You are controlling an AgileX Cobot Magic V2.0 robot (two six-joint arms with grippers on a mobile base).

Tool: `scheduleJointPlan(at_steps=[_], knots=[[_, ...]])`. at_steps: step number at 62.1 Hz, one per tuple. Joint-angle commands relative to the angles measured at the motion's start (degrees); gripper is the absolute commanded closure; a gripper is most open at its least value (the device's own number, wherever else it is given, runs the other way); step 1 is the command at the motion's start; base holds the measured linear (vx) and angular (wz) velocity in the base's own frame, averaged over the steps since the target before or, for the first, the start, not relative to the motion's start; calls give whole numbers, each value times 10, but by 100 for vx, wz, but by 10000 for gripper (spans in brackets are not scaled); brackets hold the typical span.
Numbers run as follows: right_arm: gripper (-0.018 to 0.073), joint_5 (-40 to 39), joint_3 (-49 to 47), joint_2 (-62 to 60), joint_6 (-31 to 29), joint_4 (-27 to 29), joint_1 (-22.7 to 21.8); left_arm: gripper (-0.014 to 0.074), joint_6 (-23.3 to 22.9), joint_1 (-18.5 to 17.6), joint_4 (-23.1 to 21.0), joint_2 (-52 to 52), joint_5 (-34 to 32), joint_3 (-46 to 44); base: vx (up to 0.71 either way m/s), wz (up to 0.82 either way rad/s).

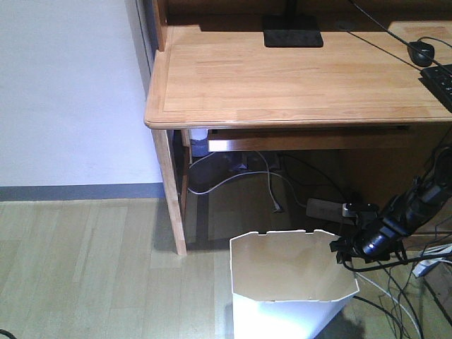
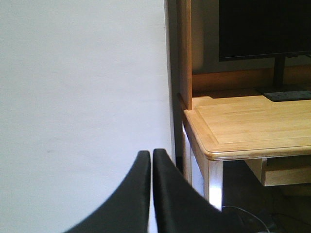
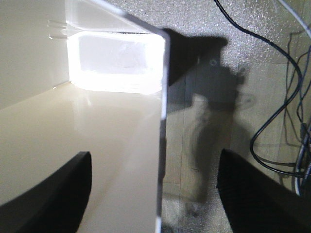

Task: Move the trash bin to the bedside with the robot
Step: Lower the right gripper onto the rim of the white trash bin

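The white trash bin (image 1: 293, 282) with a cut-corner rim and cream inside stands on the floor in front of the wooden desk (image 1: 296, 78). My right gripper (image 1: 344, 252) hangs at the bin's right rim on a thin black arm. In the right wrist view the gripper (image 3: 154, 187) is open. One finger is inside the bin and one is outside, and the bin's thin wall (image 3: 161, 145) stands between them without touching either. My left gripper (image 2: 148, 154) is shut and empty, facing a white wall. The bed is out of view.
The desk's left leg (image 1: 171, 191) stands just left of the bin. Several cables (image 1: 268, 180) and a power strip (image 1: 332, 208) lie under the desk. More cables (image 1: 417, 296) trail on the floor at the right. A monitor base (image 1: 292, 31) and keyboard (image 1: 441, 81) sit on the desk.
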Motion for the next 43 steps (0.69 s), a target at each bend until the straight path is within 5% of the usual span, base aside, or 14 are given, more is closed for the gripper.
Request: scheduleJointPlan(at_steps=[1,27,43], knots=[[50,8,-37,0,-10,1,-12,603,-8,-4,-5,-4,-43,7,0,0],[125,35,-134,80,-7,-10,-11,603,-8,-4,-5,-4,-43,7,0,0],[556,104,-190,114,-4,-3,-11,603,-8,-4,-5,-4,-43,7,0,0]])
